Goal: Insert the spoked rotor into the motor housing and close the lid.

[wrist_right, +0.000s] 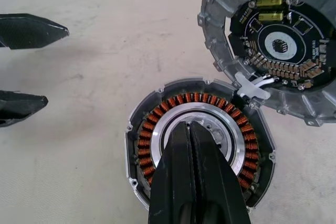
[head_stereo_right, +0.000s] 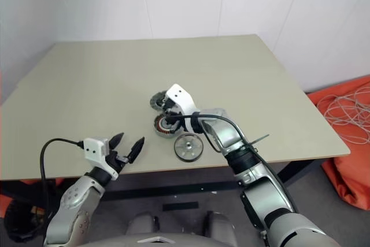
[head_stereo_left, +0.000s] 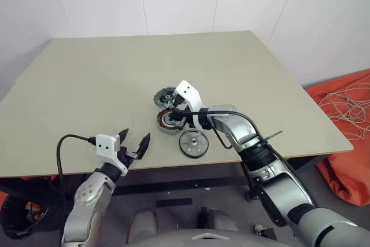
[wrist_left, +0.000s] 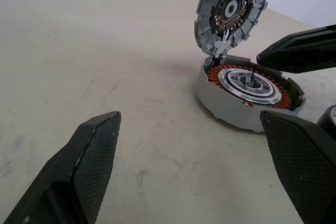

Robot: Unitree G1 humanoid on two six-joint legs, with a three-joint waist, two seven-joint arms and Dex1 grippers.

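The motor housing (wrist_right: 199, 150) is seen near the middle of the beige surface (head_stereo_left: 104, 85), its copper windings ringing a silver rotor-like disc in its centre, while the lid (wrist_right: 273, 51) is propped open at its far edge, circuit board exposed. The right tool (wrist_right: 191, 129) is closed with its fingers pressed together over the housing's centre; whether anything is pinched cannot be told. The left tool (head_stereo_left: 134, 144) is held wide and empty at the near left edge, and a spoked wheel (head_stereo_left: 193, 143) lies flat just near-right of the housing.
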